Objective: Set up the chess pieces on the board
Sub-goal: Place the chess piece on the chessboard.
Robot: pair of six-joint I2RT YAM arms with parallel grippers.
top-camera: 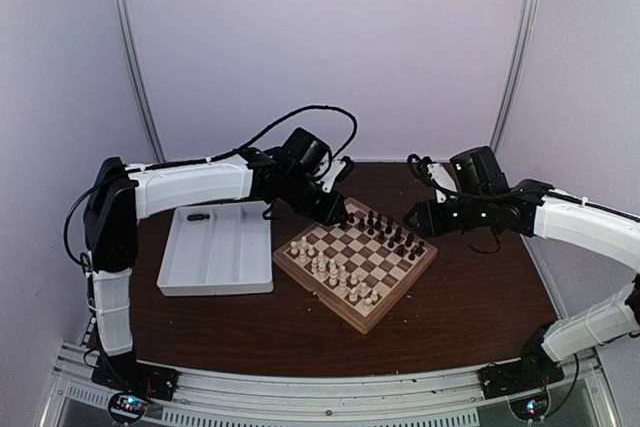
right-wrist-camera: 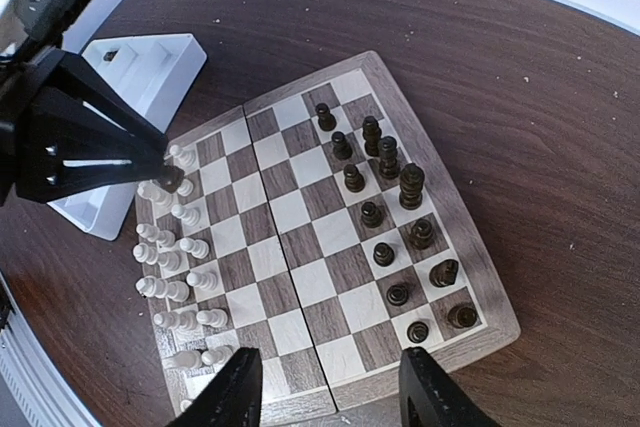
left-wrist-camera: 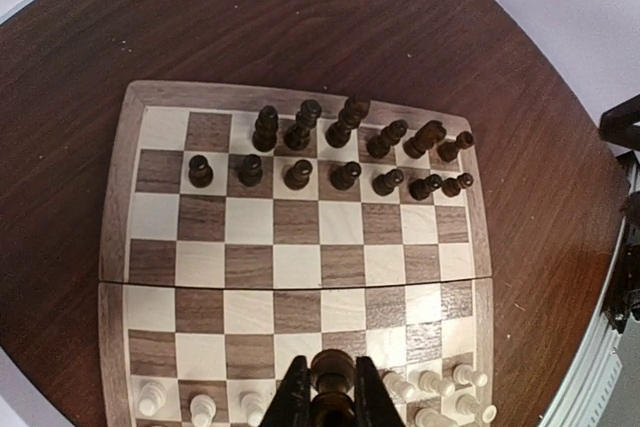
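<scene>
Wood makes up the board [left-wrist-camera: 300, 247]: a square of light and dark brown checks inside a thick tan rim, with a seam across its middle. It lies skewed on a dark, grained table [top-camera: 480, 297], one corner towards the arms. The dark pieces [left-wrist-camera: 345, 175], small turned figures with a dull sheen, stand upright in two rows along the board's far right edge. The taller ones are in the outer row and rounded pawns are in front.

The left gripper [left-wrist-camera: 332, 392] is clamped on one more dark piece [left-wrist-camera: 332, 367], a round-topped figure held upright between black, wedge-shaped fingers. It hangs over the opposite end of the board, where the cream white pieces [right-wrist-camera: 185, 247] crowd two rows right below it. The held piece touches nothing but the fingers.

The right gripper [right-wrist-camera: 330, 362] hangs near the board's right edge, beside the dark rows. Its jaws are apart with nothing between them.

A white plastic tray [top-camera: 215, 287], rectangular with long compartments, sits just beside the board's left corner and holds one small dark item. The four middle rows of squares lie bare between the two sets.
</scene>
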